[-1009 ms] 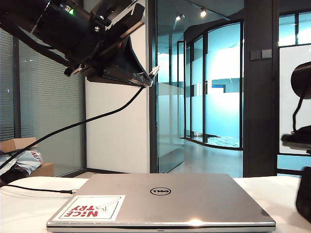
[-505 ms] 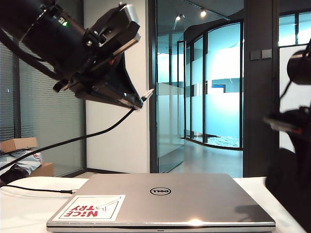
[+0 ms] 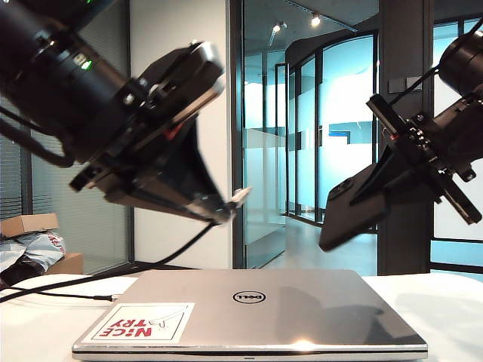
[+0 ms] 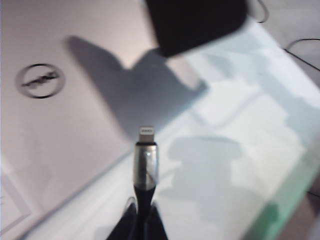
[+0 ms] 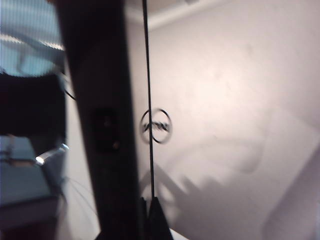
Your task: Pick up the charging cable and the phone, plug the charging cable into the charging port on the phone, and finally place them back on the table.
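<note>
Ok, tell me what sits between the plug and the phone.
Nothing: in the exterior view, only open air separates the plug from the phone, above the laptop.

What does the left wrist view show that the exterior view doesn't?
Only the left wrist view shows the charging cable plug's contact face, pinched in the shut left gripper and aimed at the phone, across a gap. Only the exterior view shows the right gripper shut on the phone, the left arm's whole body, the laptop's sticker and the glass office behind. Both show the plug, the phone, the Dell laptop and the table.
</note>
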Robot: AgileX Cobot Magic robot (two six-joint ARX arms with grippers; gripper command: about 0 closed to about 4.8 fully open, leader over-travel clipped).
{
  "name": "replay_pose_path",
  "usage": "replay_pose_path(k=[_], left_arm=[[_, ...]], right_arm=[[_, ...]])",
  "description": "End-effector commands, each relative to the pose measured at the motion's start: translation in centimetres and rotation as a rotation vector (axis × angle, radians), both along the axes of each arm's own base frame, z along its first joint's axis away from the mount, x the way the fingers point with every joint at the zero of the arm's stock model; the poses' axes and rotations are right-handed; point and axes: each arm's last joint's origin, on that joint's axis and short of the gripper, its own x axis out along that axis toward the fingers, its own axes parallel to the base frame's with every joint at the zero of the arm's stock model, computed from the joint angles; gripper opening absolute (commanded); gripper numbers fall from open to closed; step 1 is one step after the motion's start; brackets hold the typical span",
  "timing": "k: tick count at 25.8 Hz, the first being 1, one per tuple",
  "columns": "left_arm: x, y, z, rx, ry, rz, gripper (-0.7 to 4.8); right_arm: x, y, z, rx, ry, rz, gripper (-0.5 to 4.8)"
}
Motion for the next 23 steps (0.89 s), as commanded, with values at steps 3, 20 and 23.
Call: replay_pose_path(k=[3,20,23], left_arm=[[-0.6,-0.9,0.4,-0.074,0.037,0.009,-0.08],[0.6,-2.4,-3.6,-0.075,0.195,0.108,-0.07],[0.6,-2.5,-3.6,-0.075,0.196,0.108,-0.07]], right_arm=[[0.5,0.7,0.9,0.167,-0.072,-0.072,-0.06],[-1.2,5.5,-0.8,0.238,-0.119,-0.042,-0.05],[-1.8,5.5,-1.8,0.277,-0.082,-0.057,-0.06]])
